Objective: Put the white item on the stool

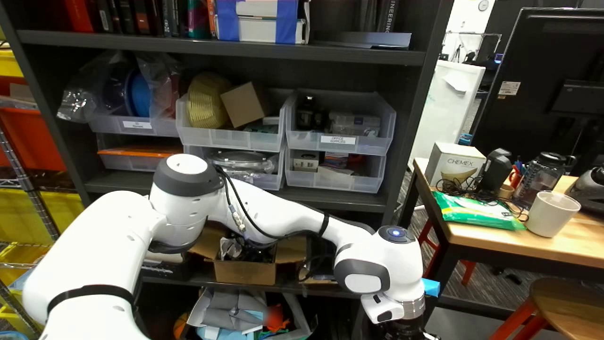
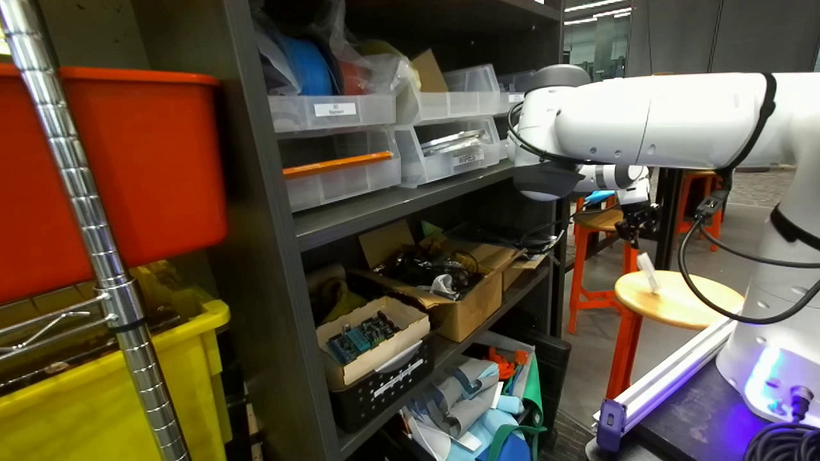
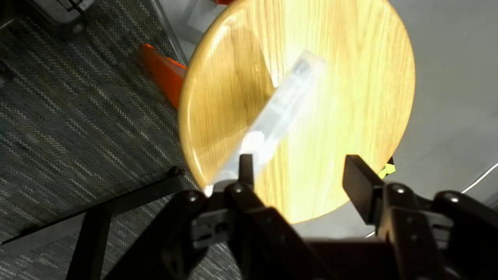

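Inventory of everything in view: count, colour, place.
stool: 1, pale wood, under gripper
white item: 1, white, tilted over stool, contact unclear
other stools: at least 2, orange-legged, behind
shelf: 1, dark grey, background
clear bins: 6, translucent, shelf
books: several, mixed, upper shelf
cardboard boxes: several, brown, shelf
big bins: several, yellow and orange, beside shelf
table: 1, pale wood, beside shelf
mug: 1, off-white, table
packet: 1, green, table
robot arm: 1, white, before shelf
gripper: 1, black, open, above stool
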Controlling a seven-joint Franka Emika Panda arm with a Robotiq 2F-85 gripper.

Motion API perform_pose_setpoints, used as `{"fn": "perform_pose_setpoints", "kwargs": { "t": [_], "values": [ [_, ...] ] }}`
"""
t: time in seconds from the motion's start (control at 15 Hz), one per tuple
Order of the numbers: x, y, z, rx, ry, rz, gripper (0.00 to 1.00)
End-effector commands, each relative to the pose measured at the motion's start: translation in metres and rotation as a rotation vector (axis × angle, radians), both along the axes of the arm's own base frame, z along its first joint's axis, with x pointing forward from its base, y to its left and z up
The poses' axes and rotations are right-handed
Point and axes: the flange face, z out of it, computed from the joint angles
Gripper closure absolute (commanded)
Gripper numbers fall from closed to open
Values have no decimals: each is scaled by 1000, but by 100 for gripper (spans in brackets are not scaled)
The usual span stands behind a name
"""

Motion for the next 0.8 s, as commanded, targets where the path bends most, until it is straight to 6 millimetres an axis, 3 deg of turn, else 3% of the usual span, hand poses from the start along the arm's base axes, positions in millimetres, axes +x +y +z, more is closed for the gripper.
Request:
{"fn": "perform_pose_setpoints", "kwargs": {
  "t": [0.0, 0.07, 0.47, 0.6, 0.73],
  "values": [
    [2, -3, 12, 4, -16, -13, 8],
    [3, -3, 14, 1, -18, -12, 2],
    [9, -11, 36, -49, -46, 13, 0],
    [11, -13, 60, -112, -86, 65, 0],
    [6, -3, 97, -195, -131, 148, 0]
  ]
}}
